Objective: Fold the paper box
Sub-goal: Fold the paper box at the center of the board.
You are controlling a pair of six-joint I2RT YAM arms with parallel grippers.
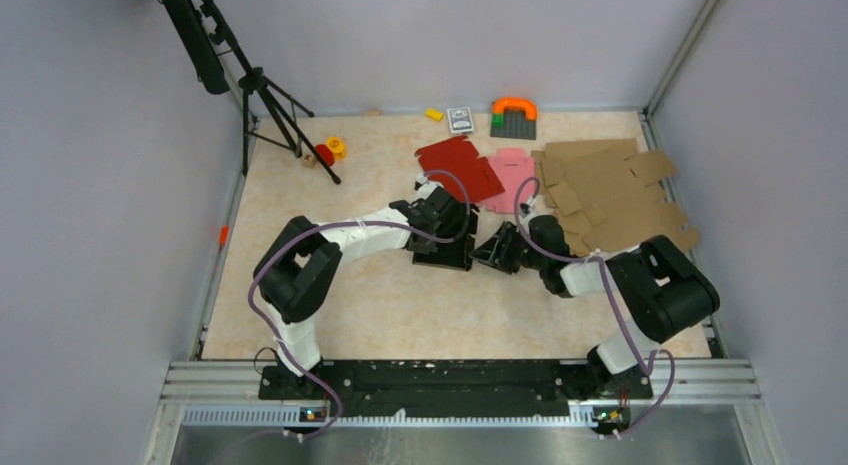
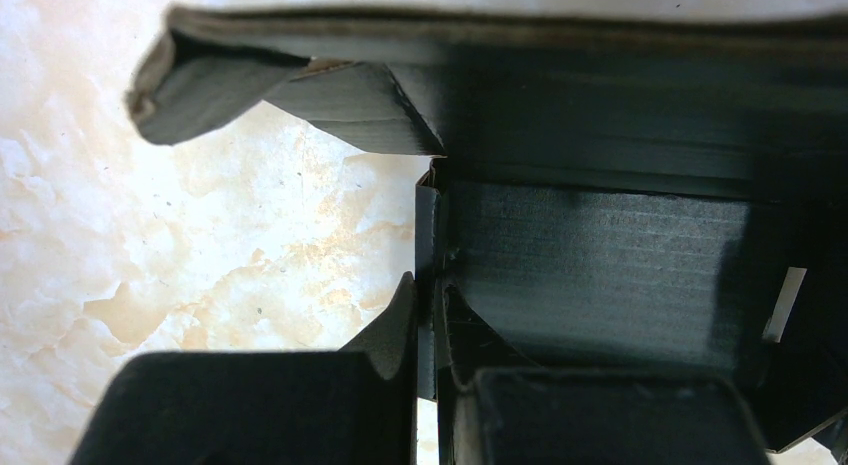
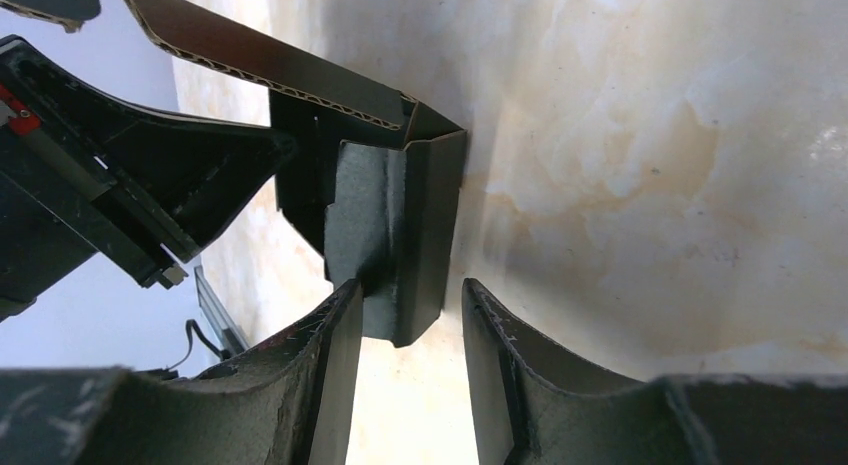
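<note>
**Paper box (image 1: 448, 253) mid-fold**

On the table (image 1: 380, 305), the paper box is being held half-folded near the centre — one wall being pinched by the closed left gripper (image 2: 425, 325), a flap being straddled, ungripped, by the part-open right gripper (image 3: 410, 290)

On the worktop (image 1: 380, 295) we see a red cardboard blank (image 1: 458, 168) touching a pink blank (image 1: 512, 175), with brown cardboard blanks (image 1: 610, 190) piled at their right. Behind them lie an orange arch (image 1: 514, 107), a card deck (image 1: 460, 119) and a yellow brick (image 1: 434, 114). A tripod (image 1: 262, 95) stands far left.
</note>
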